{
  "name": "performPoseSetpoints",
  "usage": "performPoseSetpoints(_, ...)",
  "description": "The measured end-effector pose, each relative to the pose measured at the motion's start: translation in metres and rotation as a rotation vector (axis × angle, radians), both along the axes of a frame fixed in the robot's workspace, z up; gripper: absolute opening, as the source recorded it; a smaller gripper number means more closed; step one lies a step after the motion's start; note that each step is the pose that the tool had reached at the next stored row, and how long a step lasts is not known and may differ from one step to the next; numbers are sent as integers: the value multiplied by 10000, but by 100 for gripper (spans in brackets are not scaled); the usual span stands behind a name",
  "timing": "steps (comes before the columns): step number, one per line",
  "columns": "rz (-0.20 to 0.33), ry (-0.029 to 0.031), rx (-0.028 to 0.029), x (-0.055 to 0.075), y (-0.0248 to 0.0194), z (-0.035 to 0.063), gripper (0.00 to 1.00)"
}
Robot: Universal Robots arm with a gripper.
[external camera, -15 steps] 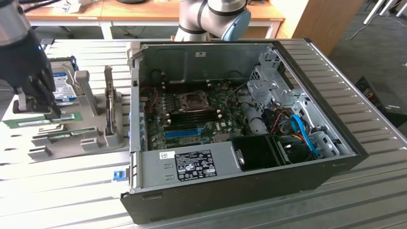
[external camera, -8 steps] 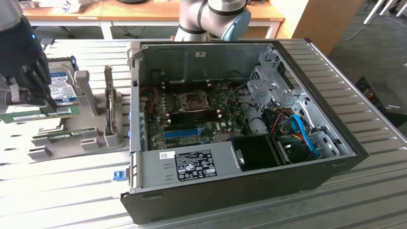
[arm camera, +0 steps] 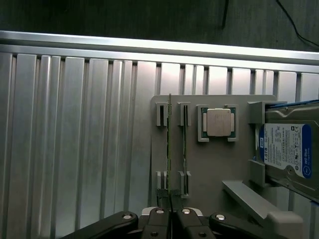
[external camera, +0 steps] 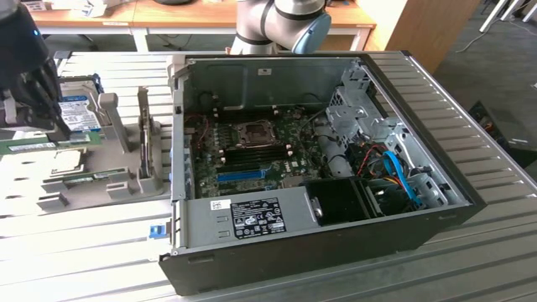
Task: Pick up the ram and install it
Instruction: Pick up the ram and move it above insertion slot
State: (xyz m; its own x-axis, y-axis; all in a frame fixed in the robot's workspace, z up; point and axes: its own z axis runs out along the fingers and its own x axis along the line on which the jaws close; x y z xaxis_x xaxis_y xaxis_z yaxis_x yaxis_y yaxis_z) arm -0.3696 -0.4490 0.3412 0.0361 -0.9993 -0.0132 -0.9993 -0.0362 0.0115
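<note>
While the open computer case is sitting on the slatted table, the gripper is hanging over the grey parts holder at the exterior view's left, its fingers pinching the ram by its thin edge. A second stick, the processor and the hard drive are lying alongside.

The ram is standing on its long edge, so in the wrist view it is showing as a thin, straight green line. It is hanging above the outer pair of slots in the grey holder on the worktop. Its near end is sitting between the jaws of the gripper, which are pressing on both faces.
</note>
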Motion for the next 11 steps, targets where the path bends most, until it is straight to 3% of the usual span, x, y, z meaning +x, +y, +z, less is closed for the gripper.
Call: performPoseSetpoints(11, 0, -1, 1, 0, 0, 222, 12)
